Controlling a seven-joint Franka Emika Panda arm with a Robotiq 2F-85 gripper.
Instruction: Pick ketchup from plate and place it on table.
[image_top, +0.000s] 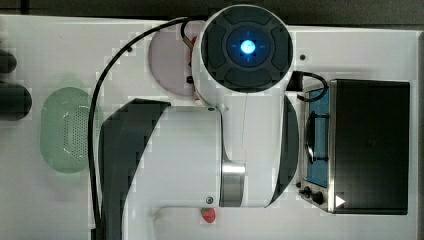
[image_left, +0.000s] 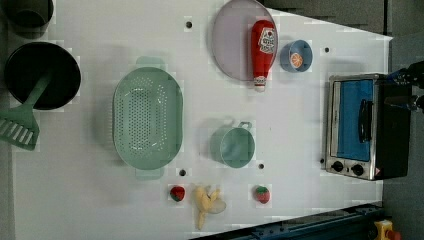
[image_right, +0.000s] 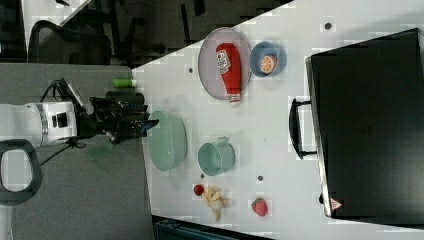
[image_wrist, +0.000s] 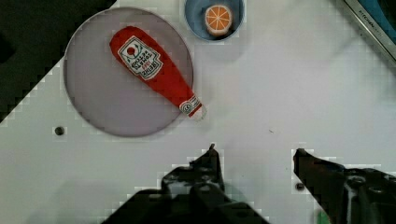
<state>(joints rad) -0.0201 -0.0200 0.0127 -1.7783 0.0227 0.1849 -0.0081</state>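
The ketchup (image_wrist: 154, 70) is a red bottle with a white label and a pale cap. It lies on its side on the mauve plate (image_wrist: 102, 102), with its cap end reaching over the rim. Both also show in the left view, ketchup (image_left: 263, 52) on plate (image_left: 230, 45), and in the right view, ketchup (image_right: 230, 67) on plate (image_right: 207, 65). My gripper (image_wrist: 256, 151) is open with nothing between its black fingers. It hangs over the white table (image_wrist: 280, 93), apart from the bottle. In the right view the gripper (image_right: 147, 122) is well above the tabletop.
A small blue dish with an orange slice (image_left: 296, 55) sits beside the plate. A toaster oven (image_left: 357, 125), a green colander (image_left: 147, 125) and a green cup (image_left: 234, 146) stand on the table. Two strawberries and a banana (image_left: 207, 205) lie near one edge.
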